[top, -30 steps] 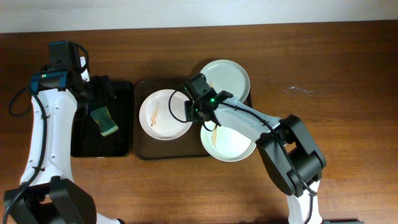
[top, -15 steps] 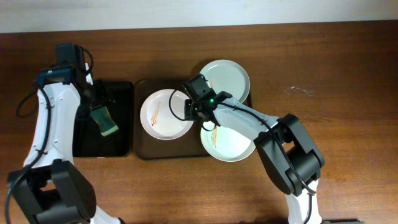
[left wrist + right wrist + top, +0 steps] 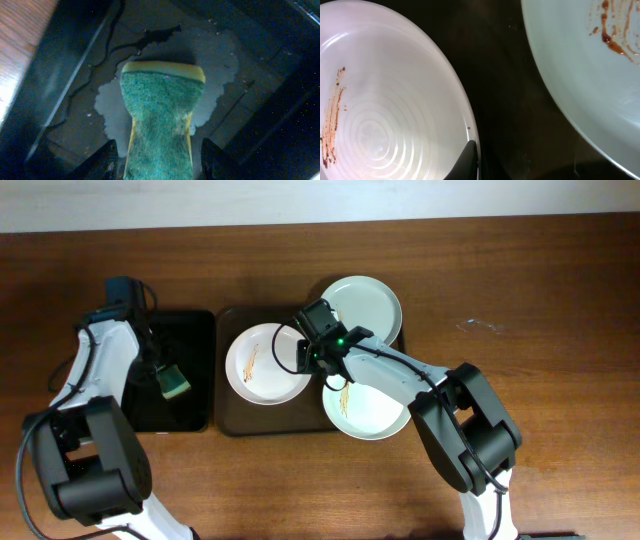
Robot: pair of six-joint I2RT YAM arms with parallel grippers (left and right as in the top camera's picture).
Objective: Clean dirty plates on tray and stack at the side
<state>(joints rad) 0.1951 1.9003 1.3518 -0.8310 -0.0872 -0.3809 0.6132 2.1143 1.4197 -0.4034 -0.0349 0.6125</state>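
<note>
Three plates lie on the dark brown tray (image 3: 235, 423). The left plate (image 3: 262, 365) has brown smears; it also shows in the right wrist view (image 3: 385, 110). The front right plate (image 3: 370, 412) is smeared too but does not show in the right wrist view (image 3: 580, 75). The far plate (image 3: 365, 302) has brown smears. My right gripper (image 3: 308, 352) pinches the left plate's right rim: one finger (image 3: 466, 161) lies inside the rim, the other is lost in the dark. My left gripper (image 3: 165, 370) is closing on a green and yellow sponge (image 3: 161, 120) in the black tray.
The smaller black tray (image 3: 195, 330) stands left of the brown tray, with a pale wet patch (image 3: 220, 70) under the sponge. Bare wooden table (image 3: 540, 330) lies to the right and in front.
My left arm's wrist has swung right and nearer the black tray; the sponge has not moved. The right arm and the plates have not moved.
</note>
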